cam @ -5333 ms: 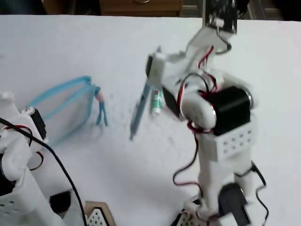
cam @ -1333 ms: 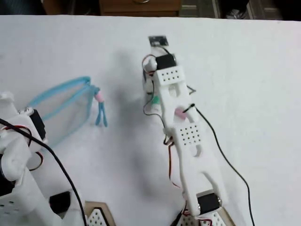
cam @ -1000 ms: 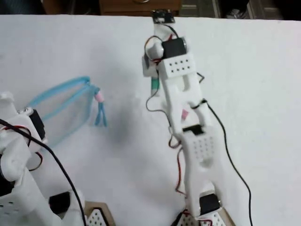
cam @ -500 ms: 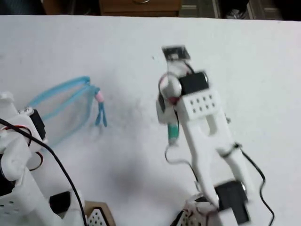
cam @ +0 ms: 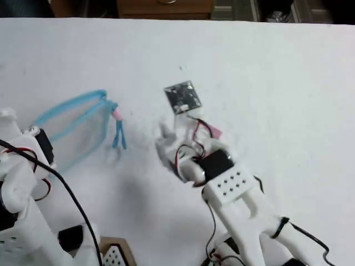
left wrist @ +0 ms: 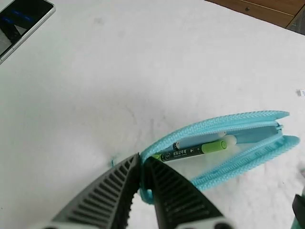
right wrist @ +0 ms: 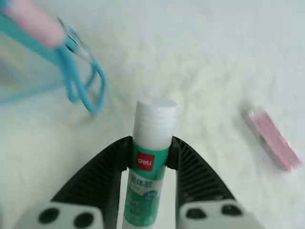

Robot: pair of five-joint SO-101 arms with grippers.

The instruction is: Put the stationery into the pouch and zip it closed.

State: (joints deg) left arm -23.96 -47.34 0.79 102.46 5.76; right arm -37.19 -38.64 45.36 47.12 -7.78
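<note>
One glue stick (right wrist: pixel 151 138) sits clamped across its green-labelled barrel in the right gripper (right wrist: pixel 151 143), its white cap poking out beyond the fingertips. It looks like a light, rigid cylinder with a smooth and probably slippery plastic skin. A hold across the barrel just below the cap therefore seems right, since a pinch on the cap itself could let it swivel or squirt free. Just past the cap lies the zip pull (right wrist: pixel 64 55), a pink bead with a blue loop. Off to one side a pink eraser (right wrist: pixel 271 139) rests flat on the white bench (right wrist: pixel 200 62).

In the high view the right arm (cam: pixel 230 185) lies low, stretched from the bottom edge up toward the centre. Its wrist points at the pouch (cam: pixel 83 136) at centre left, and the eraser is just beside that wrist.

The left gripper (left wrist: pixel 141 168) has its fingers drawn together on one end of the pouch, pinning it to the bench. The left arm (cam: pixel 22 183) stands at the lower left of the high view. The pouch looks soft, see-through and floppy. Its blue zip gapes open and a green-tipped marker (left wrist: pixel 190 152) is already inside. It will likely slide or crumple when pushed, so anchoring it at that end seems sensible.
</note>
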